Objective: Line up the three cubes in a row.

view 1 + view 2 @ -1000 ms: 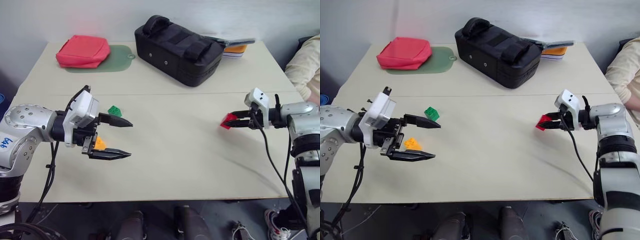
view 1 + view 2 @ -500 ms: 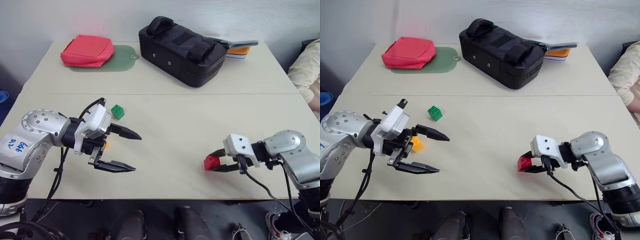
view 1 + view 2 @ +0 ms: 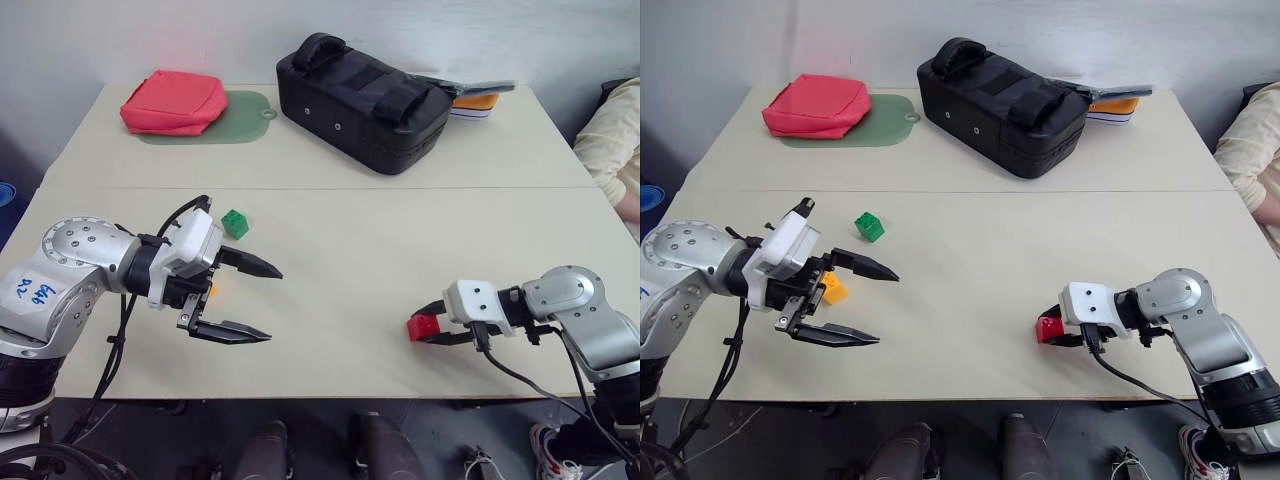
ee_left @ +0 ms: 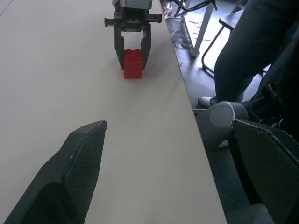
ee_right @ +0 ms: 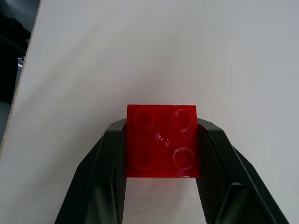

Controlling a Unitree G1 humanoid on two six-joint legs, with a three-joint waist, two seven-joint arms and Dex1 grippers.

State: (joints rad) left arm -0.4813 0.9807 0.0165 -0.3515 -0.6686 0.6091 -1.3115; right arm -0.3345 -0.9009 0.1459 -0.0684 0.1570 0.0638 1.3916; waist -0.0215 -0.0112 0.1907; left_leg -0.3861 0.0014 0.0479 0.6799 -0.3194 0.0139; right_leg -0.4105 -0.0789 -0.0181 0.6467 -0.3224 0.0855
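My right gripper point(image 3: 428, 325) is shut on the red cube point(image 5: 161, 140), studs up, at or just above the table near its front edge on the right. The green cube point(image 3: 235, 223) sits on the table left of centre. The orange-yellow cube point(image 3: 833, 289) lies nearer the front, partly hidden behind my left gripper point(image 3: 274, 305). That gripper hovers open and empty over the table, pointing right, its fingers point(image 4: 79, 172) wide apart. The left wrist view looks across the table at the red cube point(image 4: 133, 64) between the right gripper's fingers.
A black bag point(image 3: 360, 100) stands at the back centre, with flat items point(image 3: 470, 95) behind it. A red pouch point(image 3: 172, 102) lies on a green mat point(image 3: 240, 125) at the back left. A person's sleeve point(image 3: 615, 140) shows at the right edge. The table's front edge point(image 3: 330, 398) is close to the red cube.
My right gripper has carried the red cube back toward the front edge, lower and a little leftward, then held still. The left gripper has moved slightly toward the front edge, open.
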